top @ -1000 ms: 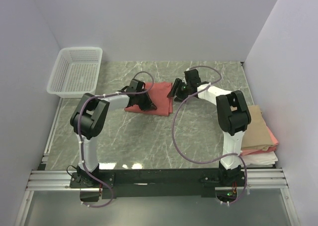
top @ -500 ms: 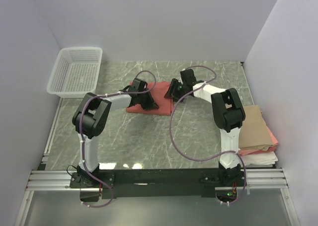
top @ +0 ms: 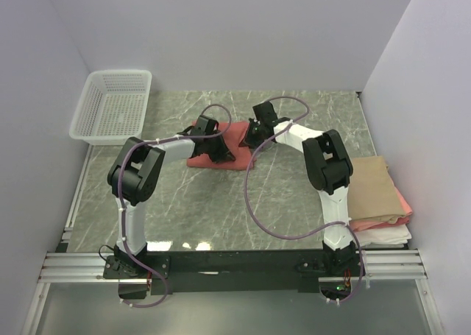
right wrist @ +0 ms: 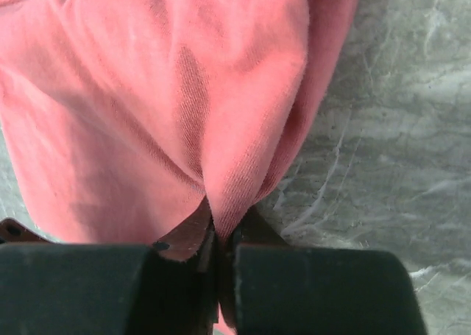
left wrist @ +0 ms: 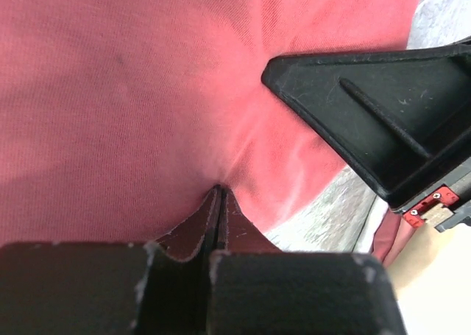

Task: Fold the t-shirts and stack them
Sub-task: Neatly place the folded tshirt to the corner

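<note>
Right wrist, claw (right wrist: 218, 228) pinching shirt (right wrist: 147, 92), overhead apparently hidden

Both arms meet mid-table over red shirt (top: 234, 134); L gripper (top: 223, 157) & R gripper (top: 250, 140) close together, tight gap betw. Mesh basket (top: 114, 103) blocks far-left corner. Folded stack (top: 375, 191) fills right edge by wall. Near-centre table (top: 206, 210) open, but R cable loop (top: 246, 195) crosses it.

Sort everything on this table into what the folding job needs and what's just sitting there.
Job in hand:
- red shirt, pinched by the left pincer and the right pincer
- folded stack: tan shirt, pink shirt, white shirt

Lying about:
- white mesh basket, back left corner
</note>
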